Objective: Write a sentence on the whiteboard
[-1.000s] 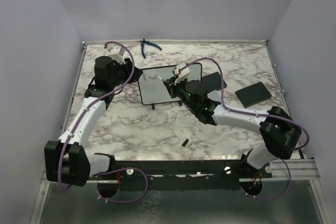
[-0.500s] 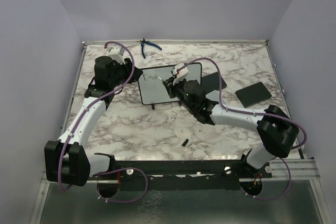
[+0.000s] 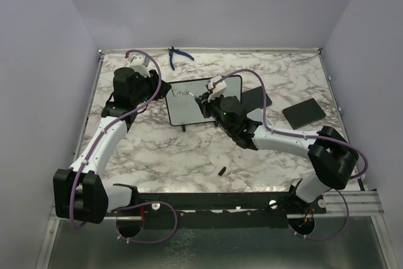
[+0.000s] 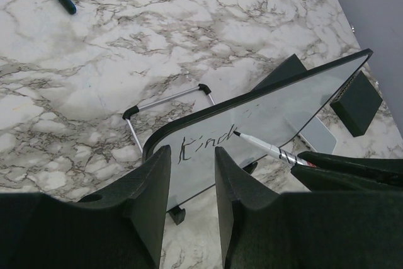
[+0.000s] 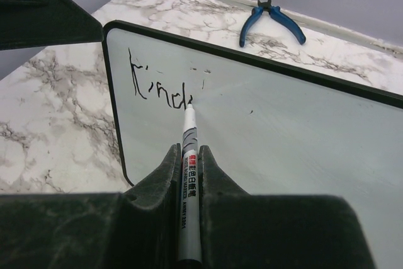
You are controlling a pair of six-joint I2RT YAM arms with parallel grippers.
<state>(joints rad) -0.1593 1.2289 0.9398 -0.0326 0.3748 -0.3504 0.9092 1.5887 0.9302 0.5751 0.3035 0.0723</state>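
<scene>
From above, the whiteboard [image 3: 189, 108] stands propped on the marble table [image 3: 189, 155] toward the far side. The left gripper [image 3: 160, 89] is at its left edge and the right gripper [image 3: 204, 100] is over its face. In the left wrist view, the left fingers sit partly apart astride the board's near rounded corner. You cannot tell whether they pinch it, so treat the board as loose. It leans on a thin wire stand [image 4: 167, 99], and a hard push from the tip could tilt it back or skid it on its feet. The face is glossy white inside a thin black frame, and the sentence [image 4: 204, 144] so far reads "Kind". In the right wrist view, the right claw is clenched on the marker [image 5: 189, 184], whose tip touches the board just past the last letter. The marker is slim, so if it twists in the grip your strokes will wobble, and the letters already look shaky. Too light a touch would leave gaps.
</scene>
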